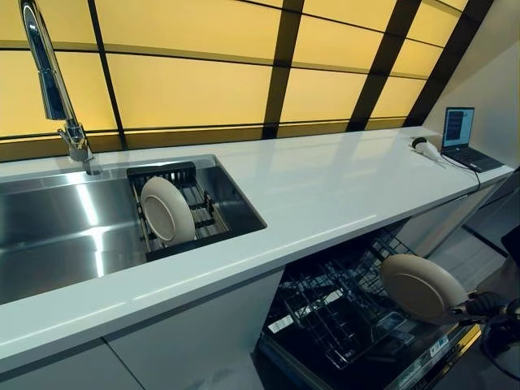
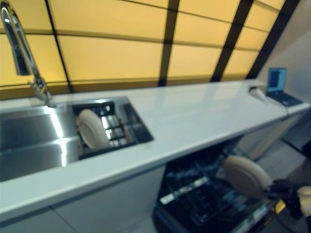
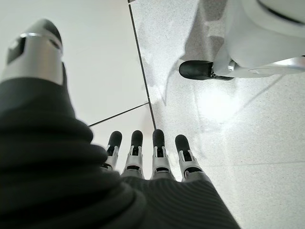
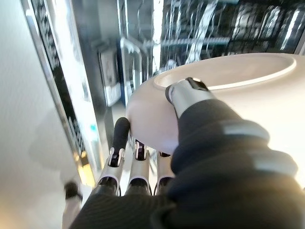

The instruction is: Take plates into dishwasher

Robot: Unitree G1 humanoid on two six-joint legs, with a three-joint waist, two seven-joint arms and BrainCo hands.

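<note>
My right hand (image 1: pixel 486 305) is shut on a beige plate (image 1: pixel 421 288), thumb on its rim and fingers under it; the grip also shows in the right wrist view (image 4: pixel 190 98). It holds the plate tilted above the pulled-out black wire rack (image 1: pixel 341 313) of the open dishwasher under the counter. A second beige plate (image 1: pixel 166 210) stands on edge in a black dish rack (image 1: pixel 199 213) inside the steel sink (image 1: pixel 57 236). My left hand (image 3: pixel 147 152) shows only in the left wrist view, fingers straight and empty, hanging over the floor.
A white counter (image 1: pixel 325 195) runs across the view with a tall faucet (image 1: pixel 53 89) behind the sink. A laptop (image 1: pixel 465 138) and a small white device (image 1: pixel 426 148) sit at the counter's far right end. White cabinet fronts (image 1: pixel 195 341) stand left of the dishwasher.
</note>
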